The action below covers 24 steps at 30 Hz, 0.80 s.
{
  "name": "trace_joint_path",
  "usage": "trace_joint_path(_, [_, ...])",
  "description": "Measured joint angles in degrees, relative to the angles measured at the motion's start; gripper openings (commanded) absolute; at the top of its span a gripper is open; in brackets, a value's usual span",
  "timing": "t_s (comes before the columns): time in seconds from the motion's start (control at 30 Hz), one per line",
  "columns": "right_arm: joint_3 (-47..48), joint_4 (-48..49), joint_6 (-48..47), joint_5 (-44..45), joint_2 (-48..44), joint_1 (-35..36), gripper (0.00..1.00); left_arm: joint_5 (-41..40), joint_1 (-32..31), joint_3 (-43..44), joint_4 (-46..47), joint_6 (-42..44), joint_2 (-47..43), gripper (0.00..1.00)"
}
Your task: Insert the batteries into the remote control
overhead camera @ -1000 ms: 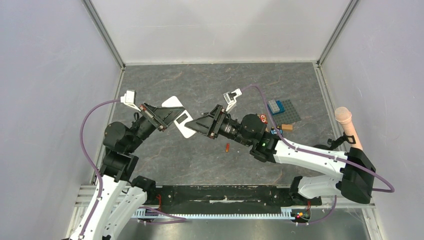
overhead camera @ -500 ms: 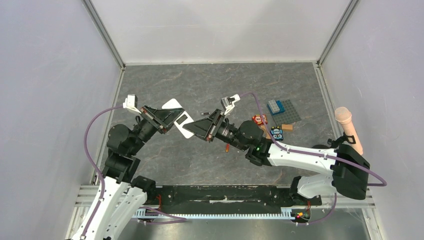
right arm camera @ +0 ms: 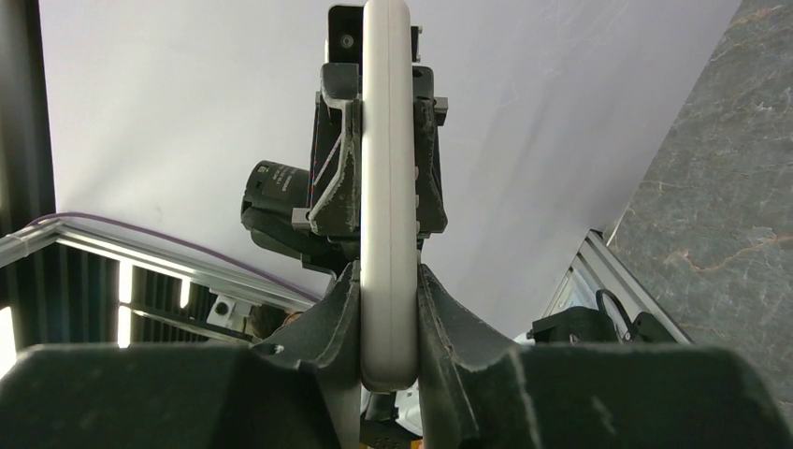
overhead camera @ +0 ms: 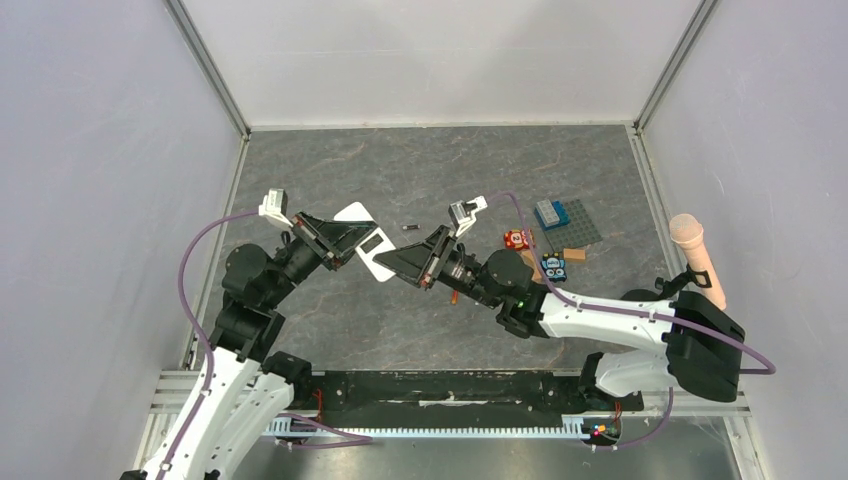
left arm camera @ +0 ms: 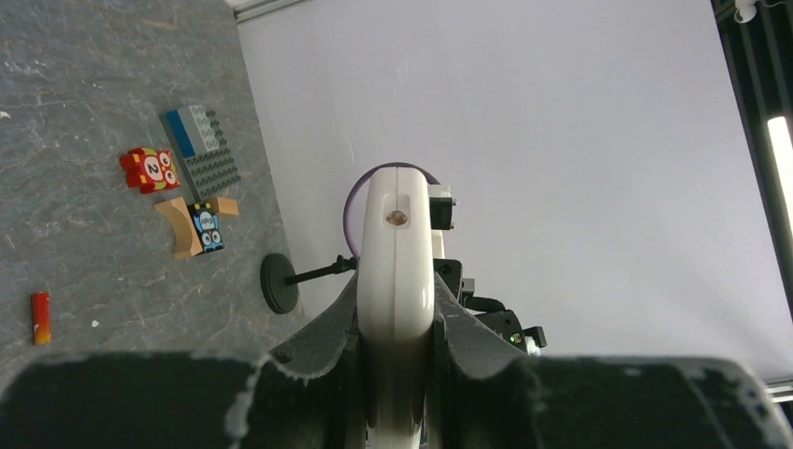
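I count one flat white plastic remote control (overhead camera: 351,212), pinched mid-air by both the left gripper (overhead camera: 360,233) and the right gripper (overhead camera: 390,262). Two on the table: thin dark cylinder battery (overhead camera: 408,227), top view only; orange-red cylinder battery (left arm camera: 40,318), clearest in left wrist view.

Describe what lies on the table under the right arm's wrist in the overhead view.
The orange-red battery lies there; overhead only a sliver shows beside the right arm, though the left wrist view shows it whole. Anything else beneath the arm is covered.
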Motion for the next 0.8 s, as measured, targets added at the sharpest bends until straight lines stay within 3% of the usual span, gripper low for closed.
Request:
trace_joint_path(0.2, [-2.51, 1.73, -0.24, -0.44, -1.16, -0.02, 0.05, 1.70, -0.57, 0.00, 0.02, 0.00, 1.01, 0.02])
trace_joint_path(0.57, [-3.87, 2.97, 1.01, -0.44, -1.09, -0.07, 0.17, 2.23, -1.01, -1.42, 1.57, 0.00, 1.25, 0.02])
trace_joint_path(0.8, [-0.55, -2.58, 3.82, -1.27, 0.72, -2.21, 0.37, -1.25, 0.07, -2.56, 2.27, 0.74, 1.79, 0.02])
